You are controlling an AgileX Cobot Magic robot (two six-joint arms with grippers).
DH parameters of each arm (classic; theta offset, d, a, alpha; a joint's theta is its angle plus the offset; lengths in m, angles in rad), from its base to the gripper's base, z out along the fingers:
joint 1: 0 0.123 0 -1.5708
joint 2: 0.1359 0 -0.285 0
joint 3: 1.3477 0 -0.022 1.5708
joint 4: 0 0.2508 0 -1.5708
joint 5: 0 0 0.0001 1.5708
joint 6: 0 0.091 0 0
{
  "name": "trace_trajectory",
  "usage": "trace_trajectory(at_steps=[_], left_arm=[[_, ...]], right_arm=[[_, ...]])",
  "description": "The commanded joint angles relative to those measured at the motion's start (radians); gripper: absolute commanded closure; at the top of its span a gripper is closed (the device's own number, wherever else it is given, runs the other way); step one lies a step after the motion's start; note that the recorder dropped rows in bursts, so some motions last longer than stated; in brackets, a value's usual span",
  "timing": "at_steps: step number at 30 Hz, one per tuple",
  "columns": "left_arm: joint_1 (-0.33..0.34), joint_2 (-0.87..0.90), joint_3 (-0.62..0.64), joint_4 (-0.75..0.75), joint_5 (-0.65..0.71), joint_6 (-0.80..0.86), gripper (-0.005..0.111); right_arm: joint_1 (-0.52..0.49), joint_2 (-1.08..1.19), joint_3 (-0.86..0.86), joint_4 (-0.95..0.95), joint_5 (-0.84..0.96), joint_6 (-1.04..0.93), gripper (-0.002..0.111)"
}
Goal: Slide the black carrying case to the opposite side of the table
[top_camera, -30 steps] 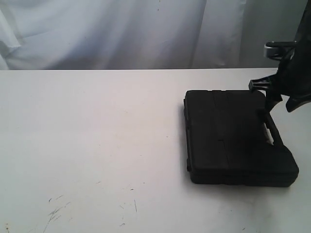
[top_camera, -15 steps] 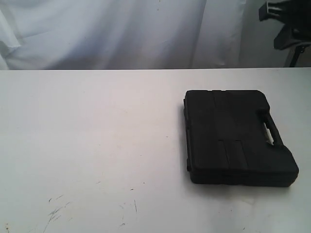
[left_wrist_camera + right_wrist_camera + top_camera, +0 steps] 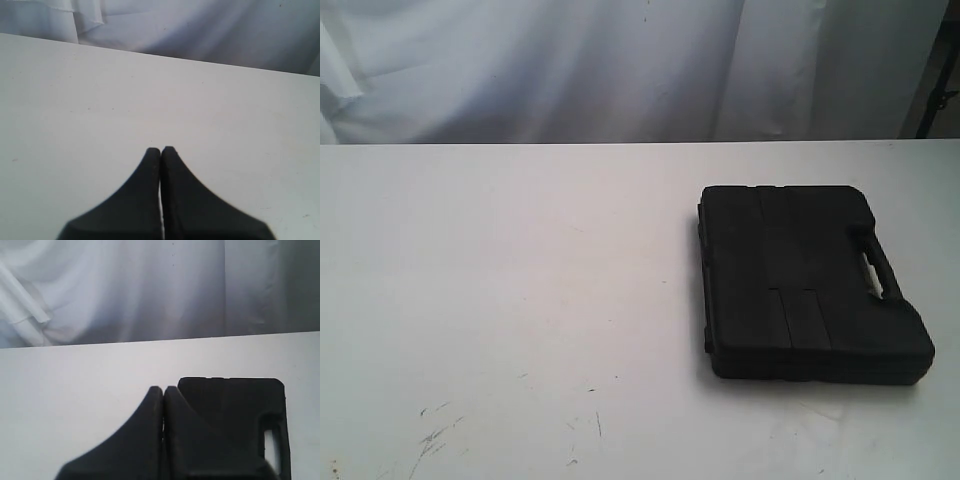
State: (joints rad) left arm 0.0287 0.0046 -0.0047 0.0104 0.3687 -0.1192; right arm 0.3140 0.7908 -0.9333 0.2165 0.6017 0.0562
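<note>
The exterior view is showing the whole case (image 3: 810, 285) but neither gripper. The case is lying flat on the table (image 3: 520, 280) in the right half of the frame, below centre, with nothing touching it. Its handle (image 3: 875, 270) is facing the right edge of the frame. The shell is matte black and rectangular with rounded corners, and faint moulded seams are running across the lid. Scuffs (image 3: 435, 435) are marking the tabletop at lower left. A white drape (image 3: 570, 60) is hanging behind the table.

The left wrist view is showing the left gripper (image 3: 160, 150) with its 2 fingers pressed together, holding nothing, over bare tabletop. The right wrist view is showing the right gripper (image 3: 163, 389) likewise closed and empty. The case is lying beyond it, partly hidden behind the fingers, with the handle slot showing.
</note>
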Motion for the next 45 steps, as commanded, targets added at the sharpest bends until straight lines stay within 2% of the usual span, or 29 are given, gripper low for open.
trace_trajectory(at_steps=[1,14,20,24,25,28,31,35,42,45], left_arm=[[0.001,-0.005,0.005,0.003,-0.005,-0.003,0.107],[0.001,-0.005,0.005,0.003,-0.005,-0.001,0.107],[0.001,-0.005,0.005,0.003,-0.005,-0.004,0.107],[0.001,-0.005,0.005,0.003,-0.005,-0.004,0.107],[0.001,-0.005,0.005,0.003,-0.005,-0.004,0.107],[0.001,-0.005,0.005,0.003,-0.005,-0.001,0.107],[0.001,-0.005,0.005,0.003,-0.005,-0.001,0.107],[0.001,-0.005,0.005,0.003,-0.005,-0.001,0.107],[0.001,-0.005,0.005,0.003,-0.005,-0.004,0.107],[0.001,-0.005,0.005,0.003,-0.005,-0.004,0.107]], right_arm=[[0.005,-0.125,0.009,0.009,0.034,-0.001,0.108],[0.003,-0.325,0.025,-0.049,0.11,0.001,0.108],[-0.125,-0.436,0.204,-0.053,-0.017,-0.015,0.108],[-0.227,-0.526,0.383,-0.06,-0.186,-0.015,0.108],[-0.258,-0.58,0.478,-0.06,-0.284,-0.015,0.108],[-0.272,-0.661,0.592,-0.06,-0.386,-0.015,0.108],[-0.272,-0.771,0.697,-0.09,-0.405,-0.025,0.108],[-0.272,-0.791,0.767,-0.152,-0.345,-0.023,0.108],[-0.272,-0.791,0.927,-0.157,-0.401,-0.023,0.108],[-0.272,-0.791,0.933,-0.155,-0.398,-0.023,0.108]])
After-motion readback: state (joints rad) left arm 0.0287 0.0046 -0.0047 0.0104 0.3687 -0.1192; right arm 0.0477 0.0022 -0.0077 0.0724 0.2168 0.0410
